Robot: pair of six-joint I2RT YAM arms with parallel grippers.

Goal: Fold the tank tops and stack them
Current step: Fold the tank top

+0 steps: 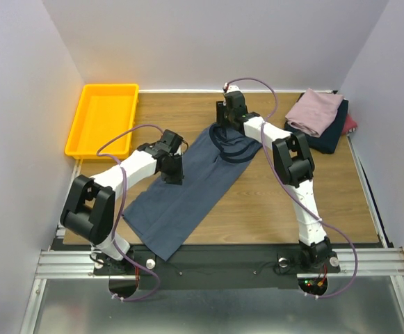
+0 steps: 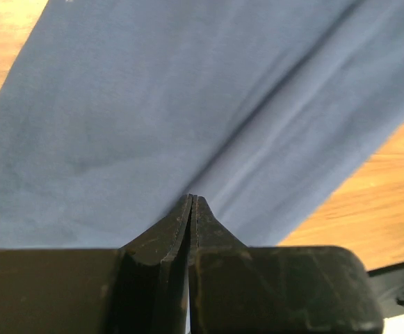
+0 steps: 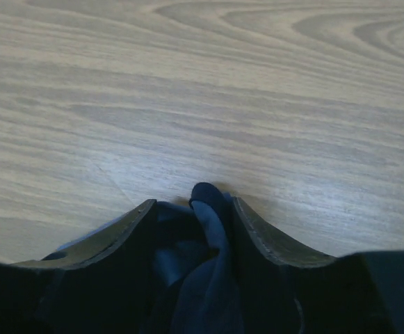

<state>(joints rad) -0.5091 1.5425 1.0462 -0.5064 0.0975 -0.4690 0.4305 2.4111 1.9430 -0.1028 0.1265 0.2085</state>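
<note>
1. On my overhead feed the slate-blue tank top (image 1: 181,198) lies spread flat and slantwise across the middle of the tabletop (image 1: 292,202). Its hem is at the near edge and its neck points toward the far side.
2. The left hand (image 1: 172,172) is just above the left edge of that top, about halfway along its length.
3. From the left wrist camera, the left hand (image 2: 193,202) has its fingers (image 2: 167,236) pressed together, with only a hairline slit between them. The tips are just above the smooth blue cloth (image 2: 188,104). I cannot tell whether any cloth is nipped in the slit.
4. The right hand (image 1: 224,120) is at the neck end of the same top, over the darker trim (image 1: 229,149).
5. From the right wrist camera, the right hand (image 3: 191,205) is closing on a bunched fold of that trim (image 3: 205,198), which fills the gap between its fingers (image 3: 257,229). Bare wood grain of the tabletop (image 3: 202,83) lies just beyond the tips.
6. At the far right corner is a pile. A mauve-pink tank top (image 1: 316,110) lies folded on a navy tank top (image 1: 327,136), and a maroon tank top (image 1: 351,124) peeks out at the right side.
7. A yellow tray (image 1: 111,87) sits at the far left corner, well apart from both hands.
</note>
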